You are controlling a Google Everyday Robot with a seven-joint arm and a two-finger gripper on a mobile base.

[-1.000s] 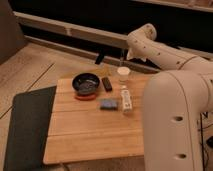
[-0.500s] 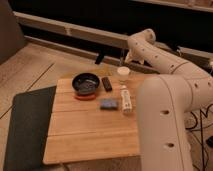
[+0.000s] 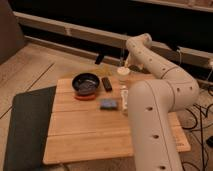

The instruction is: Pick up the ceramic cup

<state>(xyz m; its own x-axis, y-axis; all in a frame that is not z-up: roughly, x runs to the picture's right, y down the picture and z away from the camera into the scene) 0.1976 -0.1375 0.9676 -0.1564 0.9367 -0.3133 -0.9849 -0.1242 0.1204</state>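
The ceramic cup [image 3: 122, 74] is small and cream-white. It stands upright at the far edge of the wooden table [image 3: 90, 131], right of the dark bowl. My gripper [image 3: 123, 62] hangs from the white arm [image 3: 150, 56] directly over the cup, still some way above its rim. The gripper has not reached the cup yet.
A dark round bowl with a red base [image 3: 85, 83] sits at the far left of the table. A black bar-shaped object [image 3: 106, 83] lies beside it. A blue sponge [image 3: 108, 104] and a slim white bottle [image 3: 124, 98] lie nearer. A dark mat [image 3: 25, 127] is to the left.
The arm's near links have swung further into view on the right. The gripper has come down toward the cup, and the cup has not moved.
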